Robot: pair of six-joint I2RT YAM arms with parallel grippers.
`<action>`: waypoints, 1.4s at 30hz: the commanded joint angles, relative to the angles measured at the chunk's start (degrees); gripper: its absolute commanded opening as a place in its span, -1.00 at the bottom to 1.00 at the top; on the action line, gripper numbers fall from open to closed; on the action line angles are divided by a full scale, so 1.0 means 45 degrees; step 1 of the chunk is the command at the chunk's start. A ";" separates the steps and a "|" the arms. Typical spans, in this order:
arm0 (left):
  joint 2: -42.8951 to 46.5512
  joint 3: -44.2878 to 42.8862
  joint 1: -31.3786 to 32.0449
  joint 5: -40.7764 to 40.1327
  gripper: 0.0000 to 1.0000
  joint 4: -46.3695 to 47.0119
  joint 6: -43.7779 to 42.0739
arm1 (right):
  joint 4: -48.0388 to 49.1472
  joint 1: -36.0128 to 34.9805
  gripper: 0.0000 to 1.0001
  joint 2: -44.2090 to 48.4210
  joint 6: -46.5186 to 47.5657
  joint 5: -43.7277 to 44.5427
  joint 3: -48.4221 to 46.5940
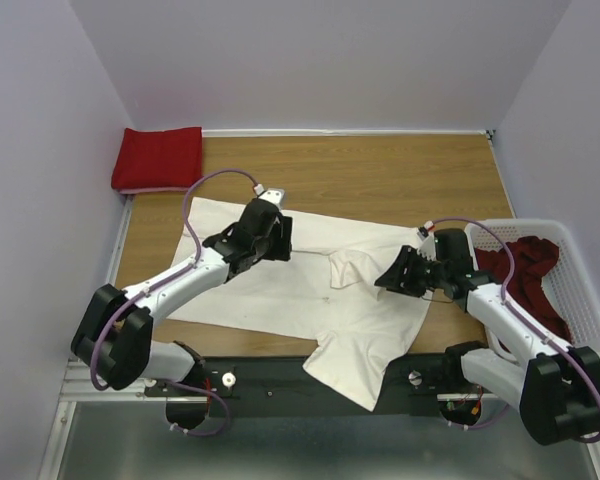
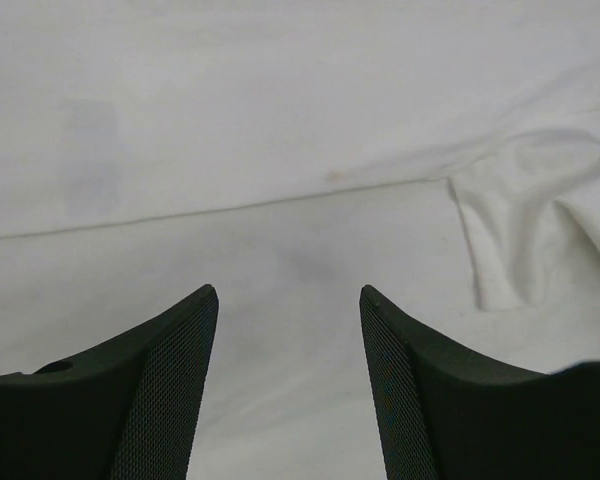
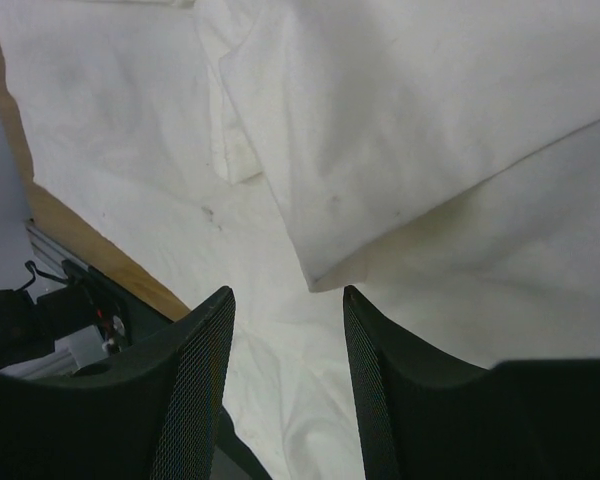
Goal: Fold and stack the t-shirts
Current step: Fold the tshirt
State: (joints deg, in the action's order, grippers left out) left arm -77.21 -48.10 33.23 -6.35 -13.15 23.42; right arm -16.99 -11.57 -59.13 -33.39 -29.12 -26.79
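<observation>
At the right edge of the worktop (image 1: pixel 380 170) I see one white lattice basket (image 1: pixel 590 325), and it holds a single dark red t-shirt (image 1: pixel 528 272), bunched up with some of it lying against the basket's far wall. I count three t-shirts in all: that one, a bright red t-shirt (image 1: pixel 160 158) folded into a neat rectangle at the far left corner, and a cream-white t-shirt (image 1: pixel 310 300) spread across the middle of the worktop. The cream-white one lies with its long axis roughly left to right, slanted so that its right end sits closer to the near edge. One part of it drapes over the near edge between the two arm bases. A flap of it is folded back on itself near the middle. I cannot tell which end is the collar. Both arms reach over this shirt. My left gripper (image 2: pixel 288 289) is over its left half, fingers spread with nothing between them and only white cloth below. My right gripper (image 3: pixel 288 289) is over the right half, also released and holding nothing, with a folded cloth edge just beyond its fingertips.
</observation>
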 commanded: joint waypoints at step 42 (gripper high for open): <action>-0.7178 -0.5347 0.4646 0.0786 -0.21 -0.2918 0.1417 | -0.1048 -0.3815 0.08 -0.1839 0.0349 0.4402 -0.1235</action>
State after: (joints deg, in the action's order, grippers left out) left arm -108.03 -70.85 53.41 -2.52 -25.06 30.24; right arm -21.30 -27.86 -66.43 -31.48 -11.84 -30.83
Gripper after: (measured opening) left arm 0.398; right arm 0.545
